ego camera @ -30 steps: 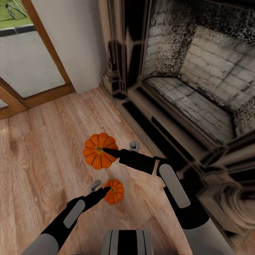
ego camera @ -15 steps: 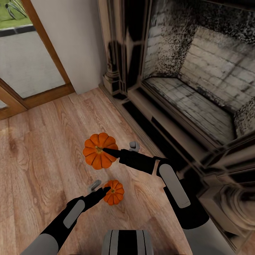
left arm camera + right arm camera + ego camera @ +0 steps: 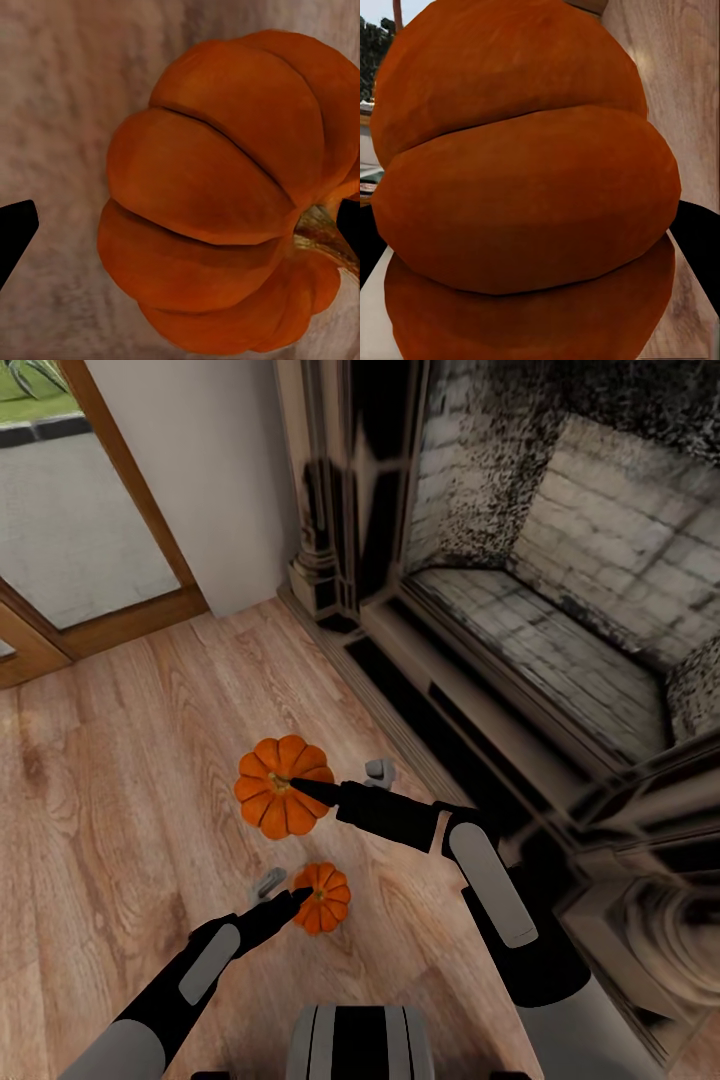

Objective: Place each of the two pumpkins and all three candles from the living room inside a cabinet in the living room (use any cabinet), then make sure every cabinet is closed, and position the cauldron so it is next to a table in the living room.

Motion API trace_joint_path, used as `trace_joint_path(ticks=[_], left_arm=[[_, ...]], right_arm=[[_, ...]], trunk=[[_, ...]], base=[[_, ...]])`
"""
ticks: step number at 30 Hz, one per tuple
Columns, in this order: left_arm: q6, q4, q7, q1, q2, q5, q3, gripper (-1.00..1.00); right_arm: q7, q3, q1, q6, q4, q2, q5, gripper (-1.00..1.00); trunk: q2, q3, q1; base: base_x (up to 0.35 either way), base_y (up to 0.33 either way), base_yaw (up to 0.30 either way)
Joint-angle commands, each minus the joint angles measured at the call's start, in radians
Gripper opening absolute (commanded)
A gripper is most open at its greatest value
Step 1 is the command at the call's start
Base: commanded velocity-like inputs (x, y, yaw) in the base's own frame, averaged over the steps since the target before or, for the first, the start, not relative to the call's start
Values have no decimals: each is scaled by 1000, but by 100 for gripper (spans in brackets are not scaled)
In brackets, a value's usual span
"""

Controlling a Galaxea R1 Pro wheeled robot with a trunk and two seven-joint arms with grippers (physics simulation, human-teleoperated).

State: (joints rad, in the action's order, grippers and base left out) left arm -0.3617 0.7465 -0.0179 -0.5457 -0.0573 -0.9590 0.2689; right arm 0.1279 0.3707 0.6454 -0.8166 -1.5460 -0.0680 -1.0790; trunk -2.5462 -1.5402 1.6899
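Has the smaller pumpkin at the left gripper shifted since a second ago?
No: the smaller pumpkin keeps its place beside the left gripper; the floor and fireplace shifted because the camera moved.

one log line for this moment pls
left gripper: open around near pumpkin | right gripper: shut on far pumpkin | beside fireplace

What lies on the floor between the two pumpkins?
In the head view, bare wood floor separates the far pumpkin from the near pumpkin; nothing sits between them.
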Motion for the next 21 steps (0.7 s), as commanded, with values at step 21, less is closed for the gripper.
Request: trace_joint_path(ticks=[21], left_arm=[[-2, -1, -2, 0, 1, -6, 3, 100]], right_arm=[[24, -3, 0, -4, 0, 0, 1, -100]], trunk=[[-1, -16, 2]], base=[[0, 0, 0]])
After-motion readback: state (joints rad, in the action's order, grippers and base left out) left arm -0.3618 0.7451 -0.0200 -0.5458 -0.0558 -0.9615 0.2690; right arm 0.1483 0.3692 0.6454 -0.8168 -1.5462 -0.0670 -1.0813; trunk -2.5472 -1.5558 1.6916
